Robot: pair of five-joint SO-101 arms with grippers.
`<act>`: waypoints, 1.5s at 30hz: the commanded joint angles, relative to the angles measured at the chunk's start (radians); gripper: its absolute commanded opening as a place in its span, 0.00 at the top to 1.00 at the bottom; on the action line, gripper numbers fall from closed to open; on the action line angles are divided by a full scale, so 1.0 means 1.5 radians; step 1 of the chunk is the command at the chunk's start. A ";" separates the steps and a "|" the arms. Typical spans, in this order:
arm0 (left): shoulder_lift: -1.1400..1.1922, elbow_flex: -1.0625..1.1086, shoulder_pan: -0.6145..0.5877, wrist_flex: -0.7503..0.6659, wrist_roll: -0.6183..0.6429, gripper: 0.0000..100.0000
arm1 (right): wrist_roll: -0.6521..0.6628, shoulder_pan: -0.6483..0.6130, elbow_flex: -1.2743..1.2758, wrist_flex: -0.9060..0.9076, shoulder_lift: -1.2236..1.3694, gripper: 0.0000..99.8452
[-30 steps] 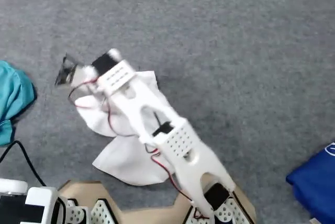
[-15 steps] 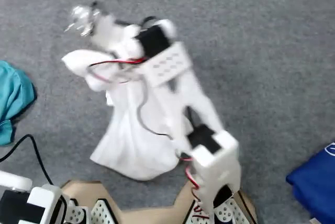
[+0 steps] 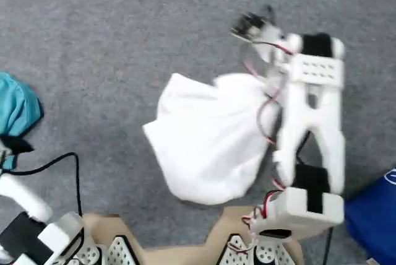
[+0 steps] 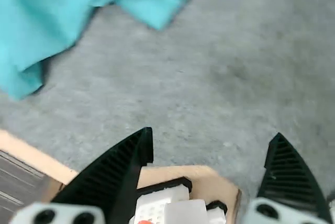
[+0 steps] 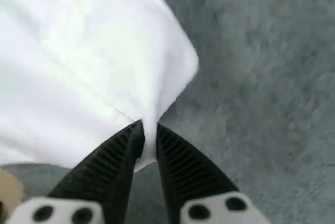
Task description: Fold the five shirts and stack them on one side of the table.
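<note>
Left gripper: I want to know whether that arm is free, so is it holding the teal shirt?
No, the left gripper stands open over the bare grey table, with the teal shirt lying apart from it.

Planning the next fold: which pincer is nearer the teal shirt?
Left. The left pincer, open, is close to the teal shirt; the right pincer grips the white shirt, far away.

white shirt (image 3: pixel 210 147), teal shirt (image 3: pixel 15 113), blue shirt (image 3: pixel 374 215), grey table (image 3: pixel 185 30)

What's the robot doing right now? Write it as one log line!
right gripper: shut on white shirt | left gripper: open, over table near teal shirt | blue shirt: lies apart
</note>
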 commanded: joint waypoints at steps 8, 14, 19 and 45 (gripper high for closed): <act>-0.009 -0.002 0.126 0.012 -0.001 0.66 | 0.079 -0.005 0.116 0.028 -0.109 0.71; -0.009 -0.004 0.073 0.012 -0.010 0.66 | 0.012 -0.284 0.113 0.116 -0.243 0.64; -0.009 0.015 -0.005 0.012 -0.074 0.66 | -0.058 -0.519 0.118 0.091 -0.230 0.64; -0.002 0.025 -0.236 0.008 -0.187 0.66 | -0.142 -0.577 -0.428 0.225 0.286 0.99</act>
